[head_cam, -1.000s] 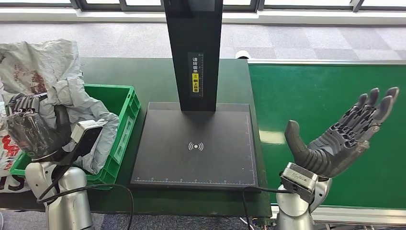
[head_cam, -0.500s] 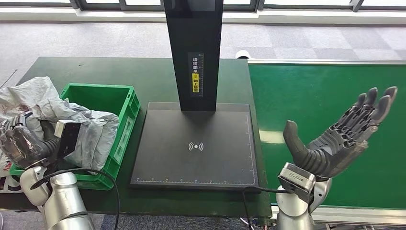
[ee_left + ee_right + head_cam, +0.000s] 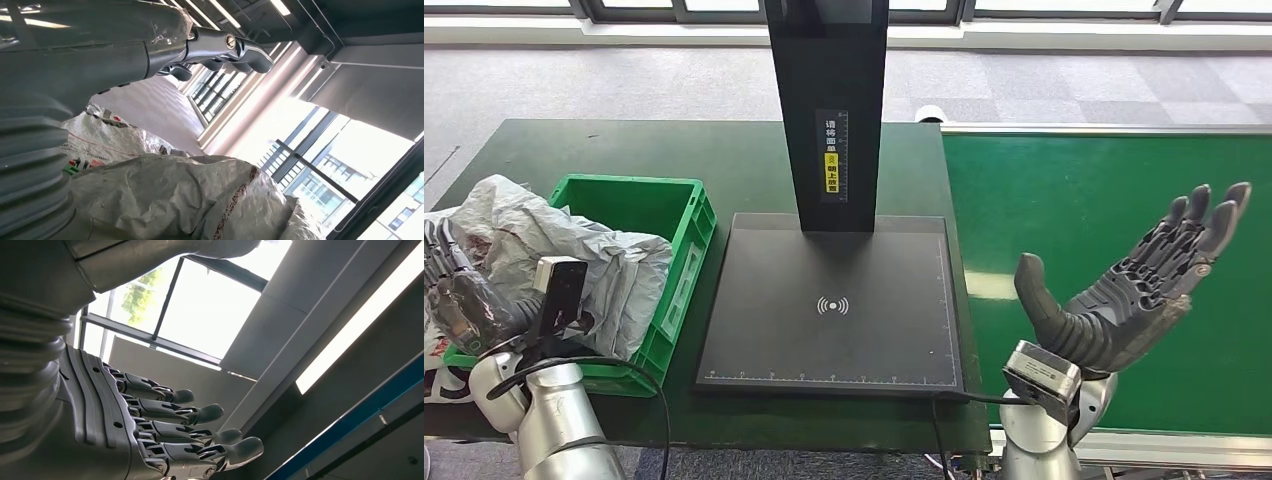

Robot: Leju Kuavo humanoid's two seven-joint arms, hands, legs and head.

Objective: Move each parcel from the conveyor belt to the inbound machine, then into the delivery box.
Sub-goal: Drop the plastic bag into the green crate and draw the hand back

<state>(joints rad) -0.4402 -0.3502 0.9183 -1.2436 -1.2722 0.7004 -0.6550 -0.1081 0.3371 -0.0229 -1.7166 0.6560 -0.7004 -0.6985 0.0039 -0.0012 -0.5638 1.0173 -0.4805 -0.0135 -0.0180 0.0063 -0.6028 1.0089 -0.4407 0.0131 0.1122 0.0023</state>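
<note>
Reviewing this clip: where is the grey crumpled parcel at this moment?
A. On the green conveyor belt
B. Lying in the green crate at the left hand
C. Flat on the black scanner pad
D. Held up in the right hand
B: the grey parcel lies in and over the green crate beside the left hand; the scanner pad and conveyor belt are bare, and the right hand is spread, holding nothing.

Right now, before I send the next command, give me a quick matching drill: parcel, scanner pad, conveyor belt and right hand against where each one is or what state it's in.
1. grey parcel
2. scanner pad
3. conveyor belt
4. right hand

a. bare, right of the pad
b. open, palm up
c. sagging over the green crate
d. nothing on it, at the black post

Pairs: 1-c, 2-d, 3-a, 4-b
</note>
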